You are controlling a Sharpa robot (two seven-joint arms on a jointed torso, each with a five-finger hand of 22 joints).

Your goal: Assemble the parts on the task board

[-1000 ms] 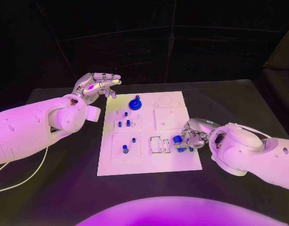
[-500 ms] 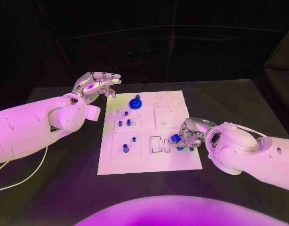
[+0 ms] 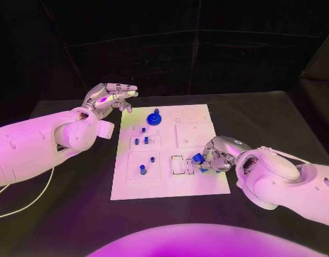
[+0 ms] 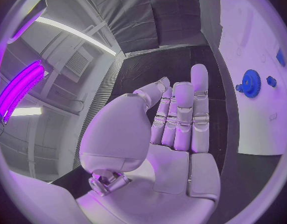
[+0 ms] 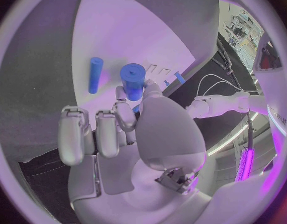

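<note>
**Inspector A:** Right hand [image 3: 217, 153] first.

**Inspector B:** It sits over the near right part of the white board [image 3: 203, 184]. It pinches a short blue cylinder [image 5: 133, 79] between thumb and a finger; the other fingers are curled beside it. A slimmer blue peg [image 5: 95, 74] lies flat on the board just beside the cylinder, apart from the hand.

**Inspector A:** Left hand [image 3: 109, 97]?

**Inspector B:** Raised off the far left corner of the board, touching nothing. Its fingers [image 4: 182, 115] lie straight and pressed together, with the thumb alongside.

**Inspector A:** Remaining parts?

**Inspector B:** A blue gear [image 3: 154, 118] stands at the board's far end. Several small blue pegs [image 3: 143, 169] stand in the left-hand sections.
</note>
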